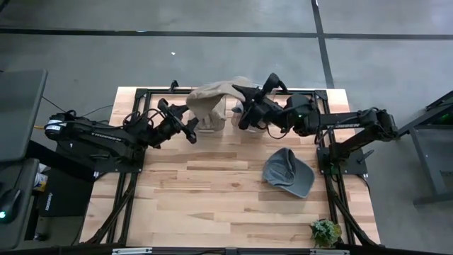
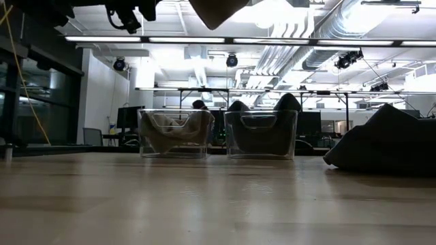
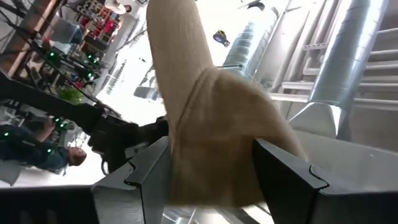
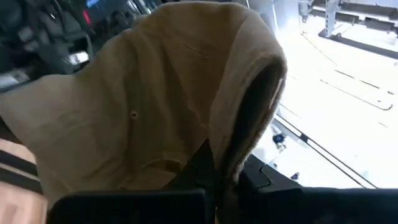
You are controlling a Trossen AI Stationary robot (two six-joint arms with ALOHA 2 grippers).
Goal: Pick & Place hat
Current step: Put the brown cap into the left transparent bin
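A tan hat [image 1: 212, 101] hangs high above the table's far middle, held by my right gripper alone. My left gripper [image 1: 185, 122] is part open at its left side and my right gripper [image 1: 242, 106] is shut on its right side. In the low view only the hat's lowest tip [image 2: 218, 10] shows at the top edge. A grey hat [image 1: 289, 172] lies on the table at the right, resting on its rim. My left gripper holds nothing; its two fingers stand well apart, near the tan hat [image 3: 211, 143]. The hat is lifted clear of the table. My right gripper pinches the tan hat's rim [image 4: 231, 149], where the dark inner band shows, between its two shut fingers. The crown [image 4: 137, 106] drapes slack away from the fingers. The hat is clear of the table.
Two clear bins [image 2: 174, 133] [image 2: 261, 133] stand at the table's far edge below the held hat, each with cloth inside. A small potted plant [image 1: 325, 230] sits at the near right corner. Bare wood [image 1: 198, 205] fills the near left.
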